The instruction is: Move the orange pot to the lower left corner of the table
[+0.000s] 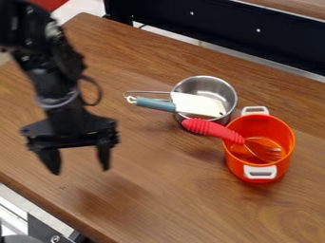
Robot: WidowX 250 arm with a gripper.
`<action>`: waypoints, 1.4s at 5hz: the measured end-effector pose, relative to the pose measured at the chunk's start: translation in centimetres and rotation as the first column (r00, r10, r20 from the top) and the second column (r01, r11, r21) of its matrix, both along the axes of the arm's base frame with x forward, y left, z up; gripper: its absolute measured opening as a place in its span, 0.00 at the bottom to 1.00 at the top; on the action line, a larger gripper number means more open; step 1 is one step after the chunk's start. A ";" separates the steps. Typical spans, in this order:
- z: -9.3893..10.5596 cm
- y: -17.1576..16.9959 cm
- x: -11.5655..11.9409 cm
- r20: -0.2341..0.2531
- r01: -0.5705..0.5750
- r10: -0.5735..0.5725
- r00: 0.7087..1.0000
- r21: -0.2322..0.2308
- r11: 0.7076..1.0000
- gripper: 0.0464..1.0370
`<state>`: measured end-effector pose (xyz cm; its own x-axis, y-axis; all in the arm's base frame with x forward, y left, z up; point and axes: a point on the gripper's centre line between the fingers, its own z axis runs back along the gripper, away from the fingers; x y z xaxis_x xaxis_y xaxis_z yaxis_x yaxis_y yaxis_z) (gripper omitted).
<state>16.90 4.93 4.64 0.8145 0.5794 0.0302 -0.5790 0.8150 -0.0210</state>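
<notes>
Noted orange pot (236, 161) upright at right side of surface (158, 204), well apart from lower left corner. Found tool (79, 166) open and empty at left, with fingers spread above bare wood. Judged task at starting stage, with grasp, carry and placement outstanding. Recorded smooth, rounded plastic-looking wall on pot, with squared white handles. Observed fork (213, 130) inside, with metal tines low and ridged red grip slanting over rim; judged liable to shift during carry. Logged alongside: round, shiny metal pot (206, 84), bearing flat white-bladed utensil (196, 104) with blue-grey handle.
</notes>
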 end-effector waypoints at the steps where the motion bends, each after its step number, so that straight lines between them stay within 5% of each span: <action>1: 0.6 -1.6 0.9 0.005 -0.060 0.060 0.998 -0.021 0.998 0.96; 4: 0.1 -6.3 4.4 0.019 -0.217 0.220 0.975 -0.110 0.970 0.96; 7: -0.2 -10.5 6.7 0.089 -0.301 0.323 0.942 -0.201 0.932 0.96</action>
<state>23.64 -5.55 4.42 0.5885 0.8084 -0.0140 -0.7876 0.5693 -0.2357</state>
